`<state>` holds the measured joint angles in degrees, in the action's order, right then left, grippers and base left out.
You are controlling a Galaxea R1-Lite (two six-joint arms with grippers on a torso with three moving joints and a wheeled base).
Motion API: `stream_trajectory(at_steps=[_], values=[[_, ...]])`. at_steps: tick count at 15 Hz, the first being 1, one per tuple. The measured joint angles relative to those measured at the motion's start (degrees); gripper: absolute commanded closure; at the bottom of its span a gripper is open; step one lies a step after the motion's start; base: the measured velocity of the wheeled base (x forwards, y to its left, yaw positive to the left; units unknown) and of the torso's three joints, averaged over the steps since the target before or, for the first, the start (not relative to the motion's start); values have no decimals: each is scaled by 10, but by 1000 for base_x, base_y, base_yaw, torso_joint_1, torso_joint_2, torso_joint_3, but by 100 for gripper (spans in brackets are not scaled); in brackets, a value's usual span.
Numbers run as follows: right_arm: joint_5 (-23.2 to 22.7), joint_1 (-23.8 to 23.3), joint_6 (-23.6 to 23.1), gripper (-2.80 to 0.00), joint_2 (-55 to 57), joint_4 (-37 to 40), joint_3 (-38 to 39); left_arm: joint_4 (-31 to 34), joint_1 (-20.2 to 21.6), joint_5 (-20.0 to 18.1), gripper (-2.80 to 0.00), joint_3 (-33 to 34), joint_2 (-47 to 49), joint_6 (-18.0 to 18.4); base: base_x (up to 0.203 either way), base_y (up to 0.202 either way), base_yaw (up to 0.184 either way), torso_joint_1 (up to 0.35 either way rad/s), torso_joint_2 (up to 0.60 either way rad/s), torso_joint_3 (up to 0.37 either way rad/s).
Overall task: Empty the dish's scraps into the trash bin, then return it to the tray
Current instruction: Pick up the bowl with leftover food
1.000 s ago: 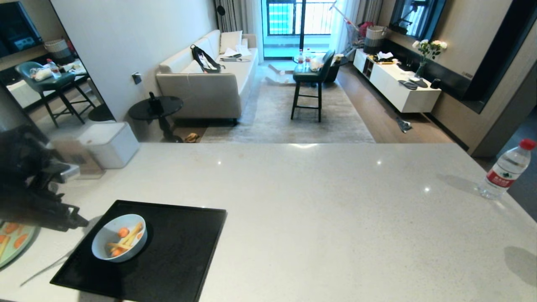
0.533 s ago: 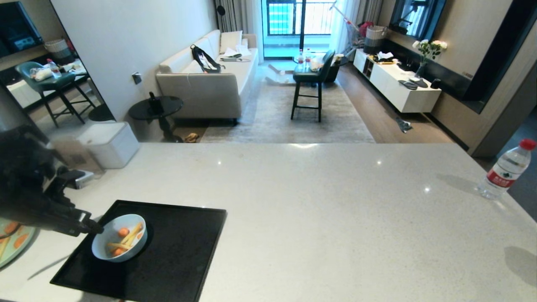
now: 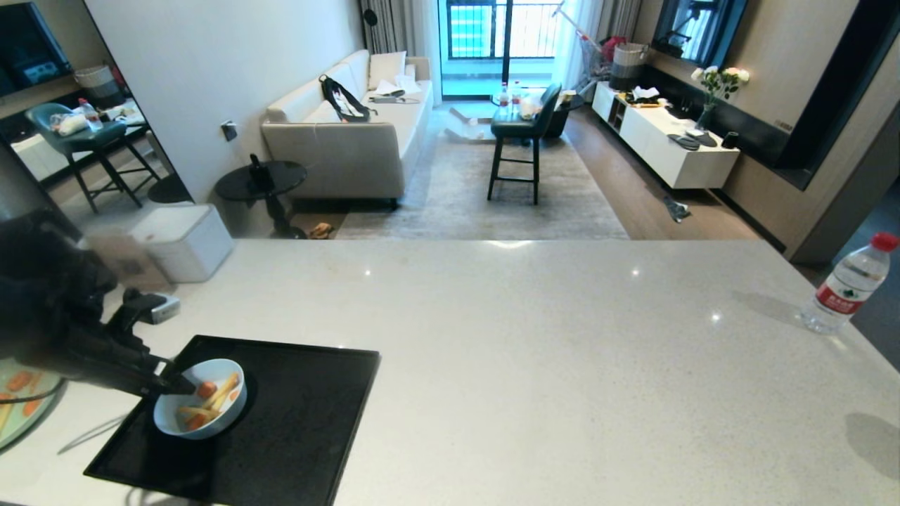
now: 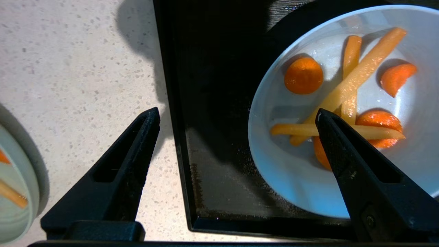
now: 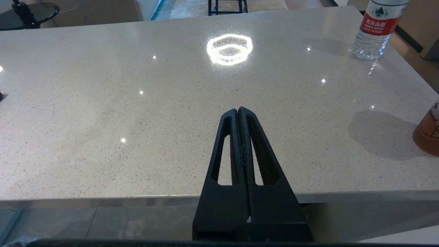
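Here the pale speckled stone counter point(image 3: 534, 351) runs wide, with a sofa point(image 3: 351, 133), a rug and a tall stool beyond its far edge. At its near left lies the black tray point(image 3: 295, 429), and the dish point(image 3: 200, 407) of scraps point(image 4: 346, 92) sits on the tray's left part. The left gripper point(image 4: 236, 116) hangs spread wide over the dish's left rim, holding nothing. A water bottle point(image 3: 847, 284) stands far right. The right gripper point(image 5: 238, 111) is pressed closed, empty, at the near edge.

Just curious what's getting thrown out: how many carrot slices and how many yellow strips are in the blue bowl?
Carrot slices: 4 (one partly behind the left pincer)
Yellow strips: 3
Total: 7
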<state>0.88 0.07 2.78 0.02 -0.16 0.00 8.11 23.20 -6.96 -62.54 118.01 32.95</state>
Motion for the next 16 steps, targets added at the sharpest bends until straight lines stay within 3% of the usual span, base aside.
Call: stream_trajectory(at_steps=[5, 16], values=[[0, 0, 0, 0, 0, 0, 0, -43, 2, 2, -280, -5, 37, 1, 0, 0, 0, 0, 0, 0], [0, 0, 0, 0, 0, 0, 0, -43, 33, 5, -280, -44, 76, 19, 0, 0, 0, 0, 0, 0]])
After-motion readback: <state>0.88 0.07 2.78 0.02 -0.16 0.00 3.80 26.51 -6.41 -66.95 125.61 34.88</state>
